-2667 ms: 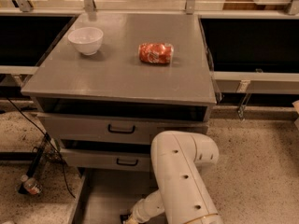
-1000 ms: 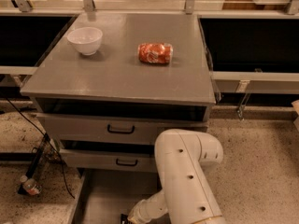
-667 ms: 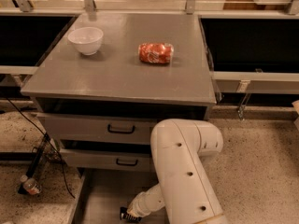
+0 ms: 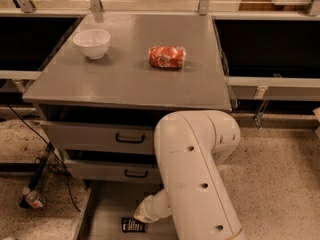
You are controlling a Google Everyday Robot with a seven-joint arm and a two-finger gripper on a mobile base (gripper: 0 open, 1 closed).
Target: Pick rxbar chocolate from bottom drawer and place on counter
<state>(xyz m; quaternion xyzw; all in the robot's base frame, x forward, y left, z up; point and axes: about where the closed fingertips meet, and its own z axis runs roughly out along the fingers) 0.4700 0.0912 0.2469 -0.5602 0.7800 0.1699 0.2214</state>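
**A:** Right, where is the rxbar chocolate sitting?

**B:** It is held in the gripper above the plain grey floor of the bottom drawer, which is standing pulled out at the foot of the cabinet. The gripper is hanging right over the bar, holding it at its upper edge.

**A:** And the arm?

**B:** The white arm is bending down from the right and filling the foreground, hiding the drawer's right half.

**A:** What is going on above?

**B:** Two grey drawers with black handles are sitting above, the upper one slightly out. Over them the counter is lying broad and faintly shiny. A white bowl is standing upright near its back left corner, and a red can is lying on its side near the middle, well apart from the bowl.

**A:** And the room?

**B:** A speckled floor is spreading out all around. A small bottle is lying on it at the left, beside black cables.
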